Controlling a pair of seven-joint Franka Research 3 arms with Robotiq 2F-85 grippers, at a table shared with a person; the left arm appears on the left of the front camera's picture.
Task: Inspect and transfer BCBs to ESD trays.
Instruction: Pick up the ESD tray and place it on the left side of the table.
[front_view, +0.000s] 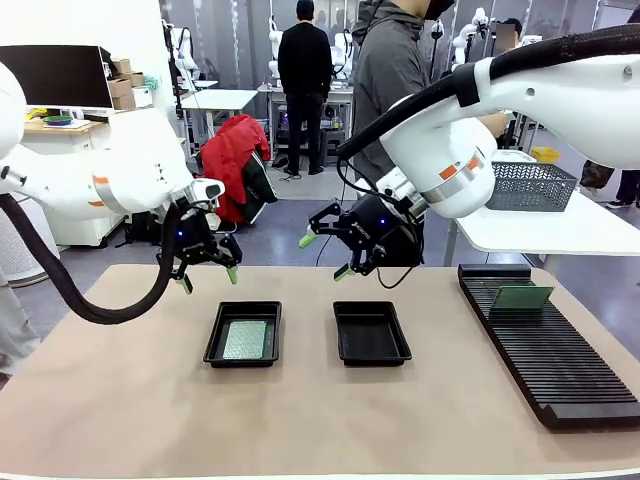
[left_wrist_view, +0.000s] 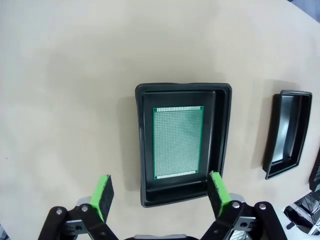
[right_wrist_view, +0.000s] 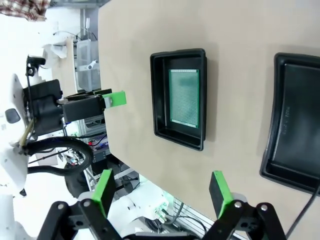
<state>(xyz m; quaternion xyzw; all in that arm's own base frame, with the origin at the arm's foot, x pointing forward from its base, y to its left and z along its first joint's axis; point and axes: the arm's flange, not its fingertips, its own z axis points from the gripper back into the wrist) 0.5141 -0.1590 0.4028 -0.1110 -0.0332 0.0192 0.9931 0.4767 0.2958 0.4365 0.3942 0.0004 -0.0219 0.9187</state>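
Two black ESD trays sit mid-table. The left tray (front_view: 243, 334) (left_wrist_view: 185, 141) (right_wrist_view: 180, 97) holds a flat green BCB (front_view: 246, 339) (left_wrist_view: 178, 142) (right_wrist_view: 184, 97). The right tray (front_view: 371, 332) (left_wrist_view: 289, 132) (right_wrist_view: 294, 122) has nothing in it. Another green BCB (front_view: 523, 296) stands tilted in the ribbed rack (front_view: 545, 340) at the right. My left gripper (front_view: 208, 276) (left_wrist_view: 160, 192) hangs open above the table, just behind the left tray. Above the far edge of the right tray, my right gripper (front_view: 325, 255) (right_wrist_view: 162, 190) hovers open and holds nothing.
A grey wire-mesh basket (front_view: 530, 185) stands on a white side table at the back right. A person in a grey hoodie (front_view: 385, 75) stands at the far side of the table. Bare tan tabletop (front_view: 120, 400) spreads in front of the trays.
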